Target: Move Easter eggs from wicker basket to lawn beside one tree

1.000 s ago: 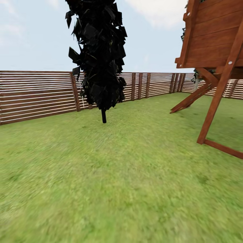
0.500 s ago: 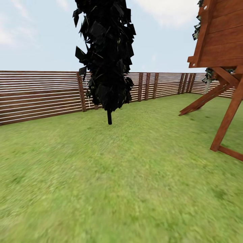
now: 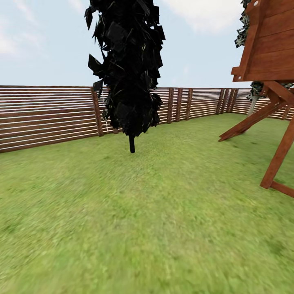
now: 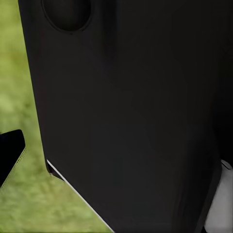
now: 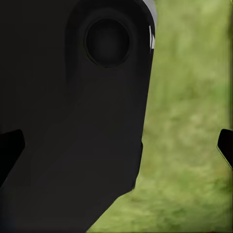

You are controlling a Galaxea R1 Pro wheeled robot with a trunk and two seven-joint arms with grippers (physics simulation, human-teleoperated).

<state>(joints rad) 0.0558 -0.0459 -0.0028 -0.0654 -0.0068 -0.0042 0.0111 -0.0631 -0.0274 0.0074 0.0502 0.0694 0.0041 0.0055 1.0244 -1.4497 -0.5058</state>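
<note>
The head view looks across the lawn (image 3: 147,220), a wide stretch of mottled green grass that runs back to a brown horizontal-slat wooden fence (image 3: 45,116). One dark, narrow columnar conifer (image 3: 128,65) stands on the grass just in front of the fence, on a single thin black stem. At the right edge rises one raised wooden play structure (image 3: 267,45) of reddish-brown planks, carried on slanted braces and a post that meet the grass. Behind it, near the fence corner, one pale trunk of a tree (image 3: 253,104) shows in part, with a patch of foliage above it beside the planks. Pale blue sky with thin white cloud lies above the fence line.

In the left wrist view a large black body of the robot (image 4: 131,111) stands close to the camera, with blurred grass beside it and one dark fingertip (image 4: 9,153) of the left end effector at the picture's edge; whether that end effector is apart or together cannot be told. In the right wrist view another black robot part (image 5: 73,116) stands before the grass, and two dark fingertips (image 5: 225,145) of the right end effector (image 5: 116,145) sit at opposite edges, well apart, with nothing between them.
</note>
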